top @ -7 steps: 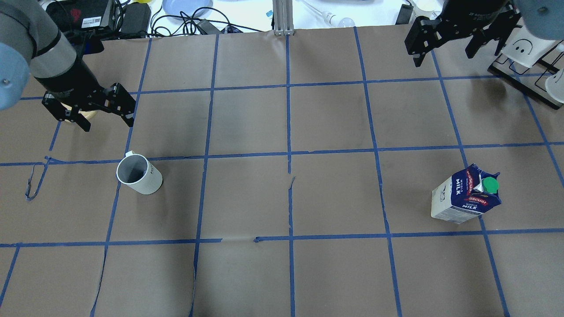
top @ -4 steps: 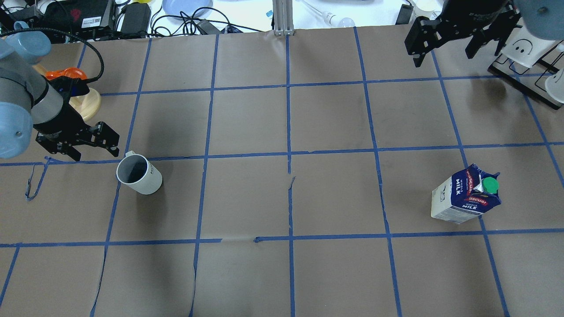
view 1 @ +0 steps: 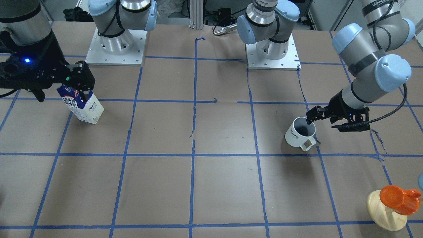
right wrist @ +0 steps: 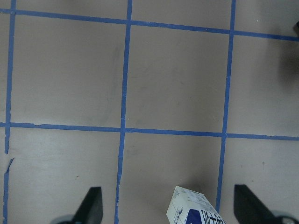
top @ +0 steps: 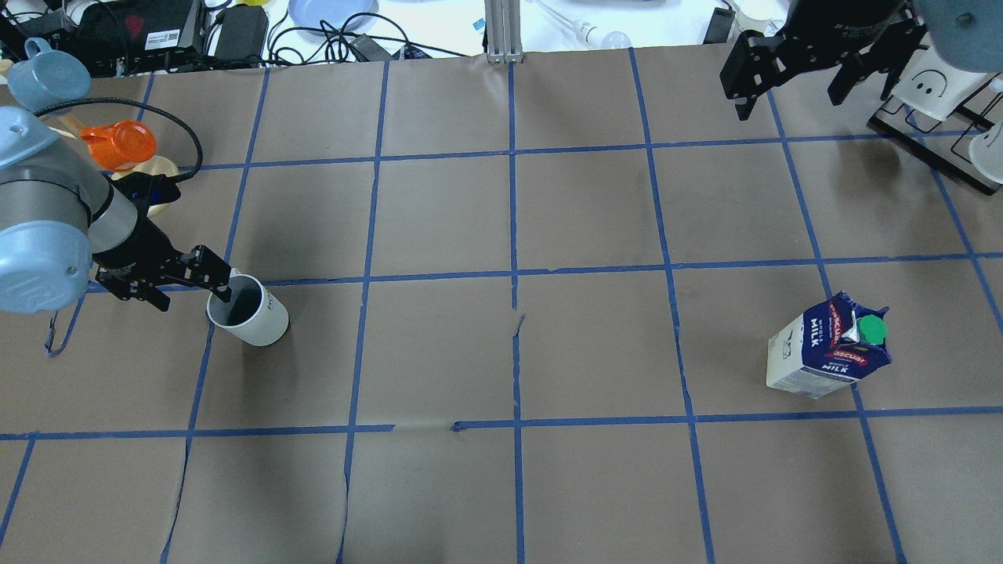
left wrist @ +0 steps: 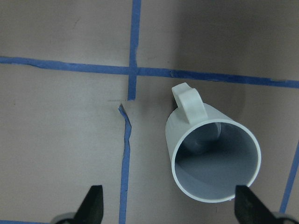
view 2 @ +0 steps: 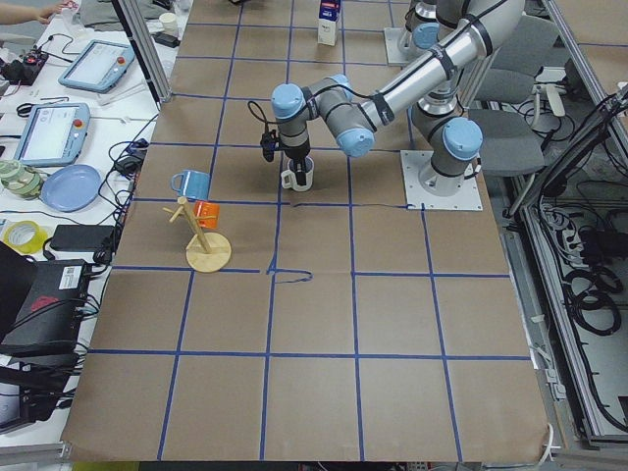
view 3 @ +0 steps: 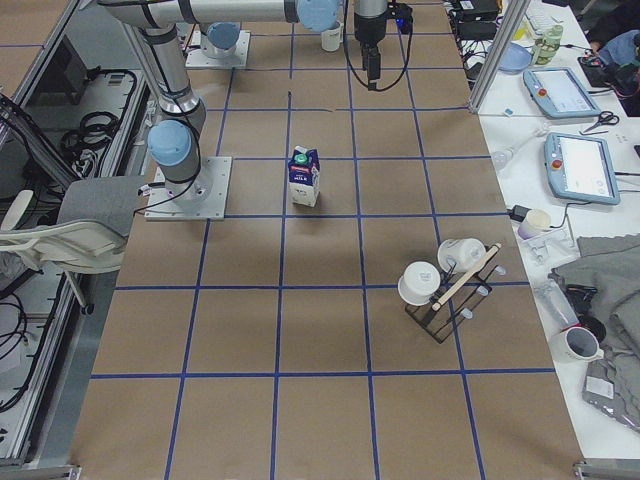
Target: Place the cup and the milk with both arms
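Far left, at the back of the table [top: 439,219]: a wooden stand [view 1: 385,213] with an orange cup [top: 117,145] and a light blue mug [top: 48,74] hung on its pegs.

The left arm [top: 55,227] comes in just in front of the stand, angled down at the cup [top: 255,323]. The left gripper [top: 193,298] is released, fingers spread wide, low over the cup. In the overhead view one finger overlaps the rim on the handle side, and the other is out over bare paper. Touching or not, can't tell. In the left wrist view the cup's mouth sits between the two fingertips, nearer one of them, with the handle pointing away.

The cup is upright on the table's left half, just beside a crossing of blue tape [top: 513,196] lines. Its inside is grey, and there is small dark lettering on the side toward the table's middle.

The middle is brown paper with the tape grid, and the tape is torn in a few spots.

On the right half, the milk [top: 823,352] stands upright near a tape line with its green cap [top: 871,329] on top. It is well apart from the cup and free of both grippers.

The right gripper [top: 790,88] is released, fingers wide, held high over the far right of the table and well apart from the milk. Its wrist view looks straight down, and only an edge of the carton shows at the bottom between the fingertips.

At the far right edge is a black wire rack [top: 940,149] with white cups, one with a smiley face [top: 928,88].
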